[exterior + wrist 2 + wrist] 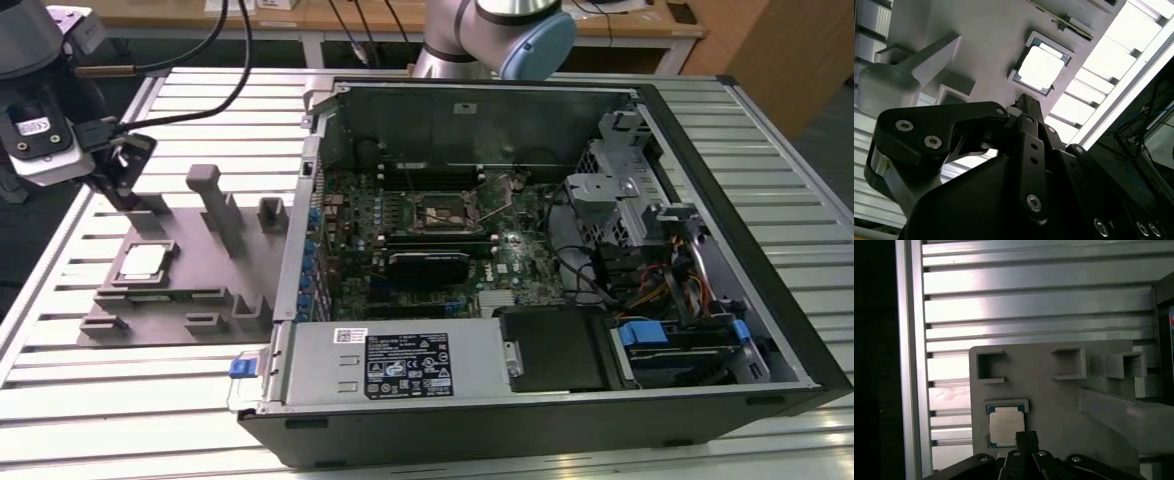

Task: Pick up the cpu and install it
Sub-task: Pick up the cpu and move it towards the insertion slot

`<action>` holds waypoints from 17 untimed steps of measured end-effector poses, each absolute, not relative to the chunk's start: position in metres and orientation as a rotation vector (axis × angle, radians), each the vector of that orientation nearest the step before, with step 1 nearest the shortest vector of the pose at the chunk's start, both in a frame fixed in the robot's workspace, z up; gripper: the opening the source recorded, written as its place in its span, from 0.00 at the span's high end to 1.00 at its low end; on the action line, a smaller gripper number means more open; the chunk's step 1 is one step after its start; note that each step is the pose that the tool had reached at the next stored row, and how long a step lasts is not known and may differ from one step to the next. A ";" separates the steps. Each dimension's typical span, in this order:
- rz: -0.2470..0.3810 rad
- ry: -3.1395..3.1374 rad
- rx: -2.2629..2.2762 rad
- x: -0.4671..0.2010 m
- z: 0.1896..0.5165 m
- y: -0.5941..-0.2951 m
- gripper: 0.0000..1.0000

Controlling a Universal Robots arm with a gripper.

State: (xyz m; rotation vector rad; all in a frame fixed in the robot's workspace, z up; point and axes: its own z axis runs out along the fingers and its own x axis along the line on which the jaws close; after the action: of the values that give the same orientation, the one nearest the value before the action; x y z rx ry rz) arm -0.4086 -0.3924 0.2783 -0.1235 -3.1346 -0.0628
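In the first wrist view, the gripper (1026, 436) hangs over a grey plastic tray (1054, 405). Its 2 tips are drawn together and hold nothing, and they point down just beside the cpu (1006, 426).

At the exterior view's left, the tray rests on a slatted aluminium table (134, 400). The cpu lies flat in a shallow square pocket of the tray, metal plate up. The pocket probably keeps it square and in a known spot for a grasp from above. Upright posts and smaller pockets stand around it.

Just beside the tray, toward the exterior view's right, an open computer case (561, 425) lies on its side. Its side panel is off, so the motherboard faces up and can be reached from above. The cpu socket (441, 212) sits near the middle of the board, well apart from the cpu. It looks unfilled, so the install is not yet done.
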 end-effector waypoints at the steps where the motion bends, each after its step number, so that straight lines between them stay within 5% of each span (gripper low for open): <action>1: -0.063 -3.133 -0.124 -0.409 0.277 -0.393 0.89; 17: -0.063 -3.132 -0.154 -0.416 0.260 -0.399 0.89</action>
State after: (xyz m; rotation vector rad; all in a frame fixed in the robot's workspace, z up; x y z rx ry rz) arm -0.4162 -0.3995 0.2600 -0.1537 -3.1320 -0.0628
